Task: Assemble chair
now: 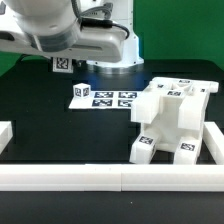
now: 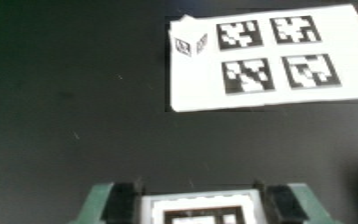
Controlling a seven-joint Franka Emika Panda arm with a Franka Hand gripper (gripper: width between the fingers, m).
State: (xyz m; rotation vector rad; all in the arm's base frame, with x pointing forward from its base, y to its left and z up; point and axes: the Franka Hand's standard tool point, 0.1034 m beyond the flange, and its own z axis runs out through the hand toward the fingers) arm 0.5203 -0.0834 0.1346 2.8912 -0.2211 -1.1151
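Up at the exterior view's left, the gripper (image 2: 202, 194) hangs above the table with its jaws at a middling width, clamped on a small white block (image 2: 202, 209), one loose chair piece. In the wrist view the dull grey-green fingers (image 2: 115, 203) press against two opposite sides of the block. The face of the block turned to that camera bears a black-and-white square tag, cut off by the picture's edge. From outside, the same tag shows just under the blurred white arm.

The half-built chair (image 1: 172, 118) sits on the table at the exterior view's right, well apart from the held block. It is matt white plastic, boxy and stepped, made of slabs and square-edged legs. Its long axis seems to run slantwise, from the near edge back toward the far right. Square tags show on its near lower faces and on its top, too small to read.

The marker board (image 2: 265, 60) lies flat between arm and chair, a thin white sheet. It carries four square tags in two rows and a small white tagged cube at one corner. The table (image 1: 60, 130) is flat matt black, edged by a blocky white border rail (image 1: 110, 178)
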